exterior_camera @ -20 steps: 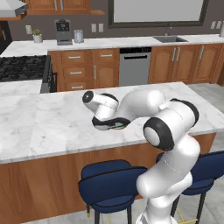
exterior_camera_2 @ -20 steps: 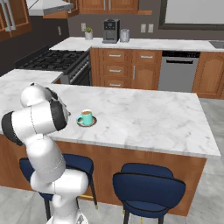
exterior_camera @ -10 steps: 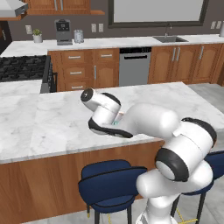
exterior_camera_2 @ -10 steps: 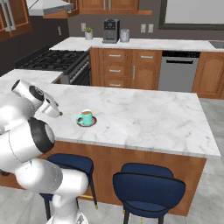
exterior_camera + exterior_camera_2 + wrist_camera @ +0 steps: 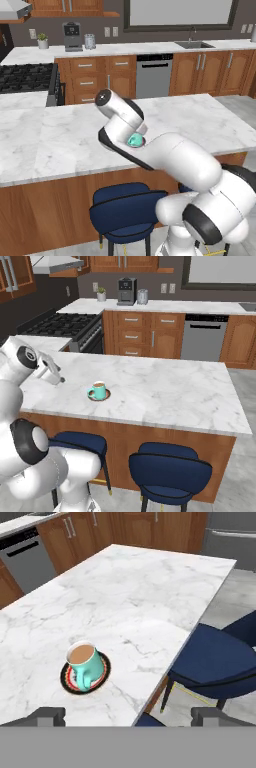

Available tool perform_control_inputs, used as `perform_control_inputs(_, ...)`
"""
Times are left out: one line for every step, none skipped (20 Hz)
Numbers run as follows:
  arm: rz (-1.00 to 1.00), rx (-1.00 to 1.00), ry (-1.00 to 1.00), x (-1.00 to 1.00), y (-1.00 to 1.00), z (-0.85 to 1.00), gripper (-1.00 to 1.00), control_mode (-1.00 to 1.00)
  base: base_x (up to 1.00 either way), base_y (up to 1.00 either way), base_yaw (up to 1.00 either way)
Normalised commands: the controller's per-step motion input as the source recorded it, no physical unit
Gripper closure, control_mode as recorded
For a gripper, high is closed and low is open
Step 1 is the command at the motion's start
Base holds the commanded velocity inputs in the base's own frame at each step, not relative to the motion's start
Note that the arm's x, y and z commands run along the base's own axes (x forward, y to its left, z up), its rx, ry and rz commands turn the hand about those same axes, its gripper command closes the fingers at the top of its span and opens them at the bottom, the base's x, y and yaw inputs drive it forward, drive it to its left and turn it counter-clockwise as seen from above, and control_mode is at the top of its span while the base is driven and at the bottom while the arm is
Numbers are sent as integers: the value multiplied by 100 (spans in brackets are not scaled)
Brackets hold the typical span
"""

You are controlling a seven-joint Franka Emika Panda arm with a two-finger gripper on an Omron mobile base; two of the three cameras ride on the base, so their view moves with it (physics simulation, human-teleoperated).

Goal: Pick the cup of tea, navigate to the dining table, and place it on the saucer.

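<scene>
Left base view: the cup of tea (image 5: 134, 140) peeks out behind the white arm, on the marble tabletop (image 5: 50, 145). Right base view: the cup sits upright on its saucer (image 5: 98, 396), and the gripper (image 5: 51, 375) hangs well off to the side, apart from it. Hand view: the gripper's fingertips (image 5: 47, 716) stand wide and hold nothing. I reckon a careless arm swing could clip the cup and spill tea.

A teal cup of tea (image 5: 83, 662) with a pale rim holds light brown liquid. Its saucer (image 5: 101, 673) looks dark with a red patterned band, though blurred. The dining table (image 5: 165, 386) is white marble, grey-veined, over brown wood. Stools (image 5: 170, 472) are navy blue.
</scene>
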Motion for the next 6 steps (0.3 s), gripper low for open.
perform_control_inputs(-1, 0, 0, -54, -27, 38, -100, -100, 0, 0, 0)
perform_control_inputs(-1, 0, 0, -56, -31, 36, -100, -100, 0, 0, 0)
perform_control_inputs(-1, 0, 0, -58, -32, 35, -100, -100, 0, 0, 0)
perform_control_inputs(-1, 0, 0, -57, -34, 32, -100, -100, 0, 0, 0)
perform_control_inputs(0, 0, 0, -57, -38, 31, -100, -100, 0, 0, 0)
perform_control_inputs(0, 0, 0, -57, -42, 31, -100, -100, 0, 0, 0)
